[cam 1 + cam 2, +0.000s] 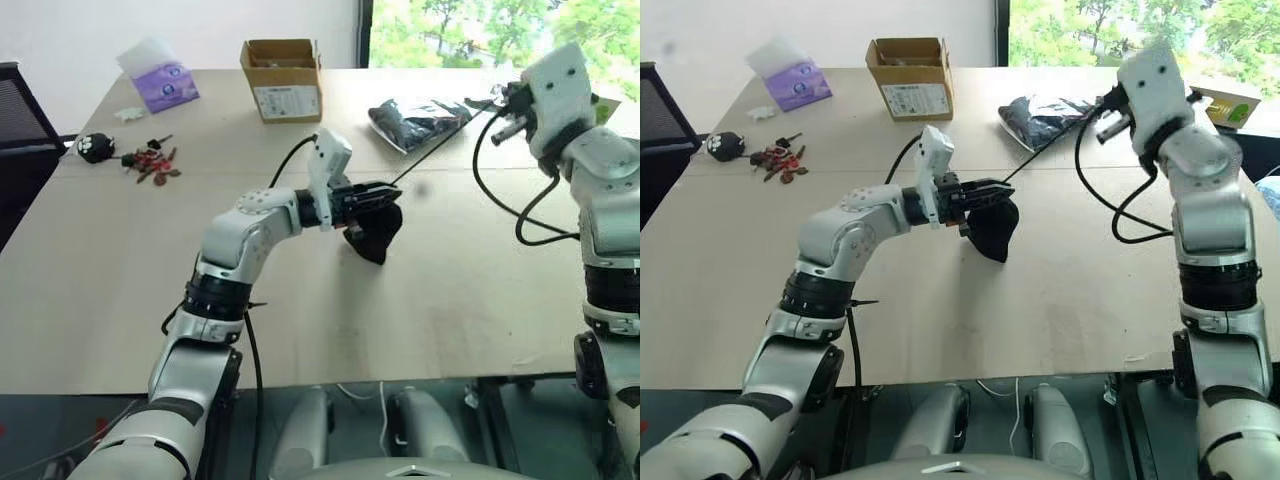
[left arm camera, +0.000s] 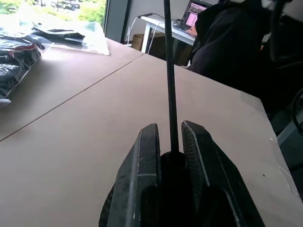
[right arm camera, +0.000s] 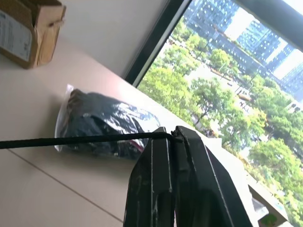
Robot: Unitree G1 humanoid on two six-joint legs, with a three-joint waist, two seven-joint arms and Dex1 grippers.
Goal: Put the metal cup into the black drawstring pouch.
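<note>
- Left gripper was over the middle of the table, its 2 fingers closed narrowly on the bunched top of the black drawstring pouch.
- Pouch hung below the fingers, clear of the tabletop or barely above it; cannot tell which.
- Metal cup: could not be made out; cannot tell whether it sat inside the pouch.
- Drawstring cord ran taut from the pouch up to the right gripper.
- Right gripper was raised over the far right of the table, its fingers pressed fully together on the cord's end.
- Behind the cord: dark items in clear plastic wrap.
- Far side: 1 open cardboard box, 1 purple tissue pack.
- Far left: a scatter of small red and dark bits.
</note>
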